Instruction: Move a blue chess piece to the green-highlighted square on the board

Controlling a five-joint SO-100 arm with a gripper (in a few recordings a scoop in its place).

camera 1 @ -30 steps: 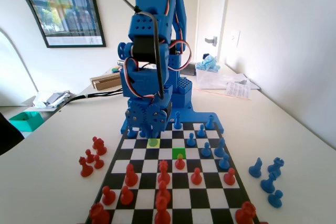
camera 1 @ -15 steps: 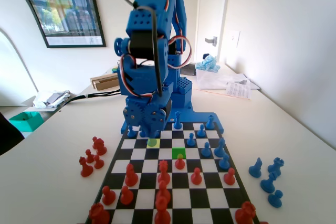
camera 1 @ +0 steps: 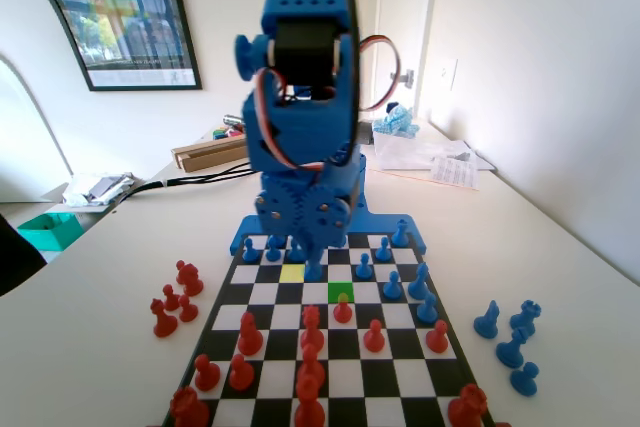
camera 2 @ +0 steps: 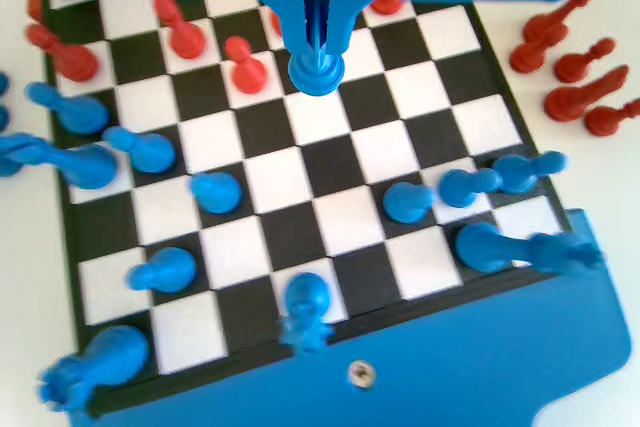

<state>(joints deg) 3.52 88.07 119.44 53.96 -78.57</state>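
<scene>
The gripper (camera 2: 318, 47) is pinched tight on the pawn (camera 2: 317, 72). The smooth plastic pawn hangs upright, round base down, above the board (camera 1: 400, 367), near the green square (camera 1: 341, 292).

Red pawns (camera 1: 173, 299) grouped on desk (camera 1: 90, 277) left of chequers in fixed view; framed poster (camera 1: 110, 12) on wall; teal box (camera 1: 48, 230) far left.
</scene>
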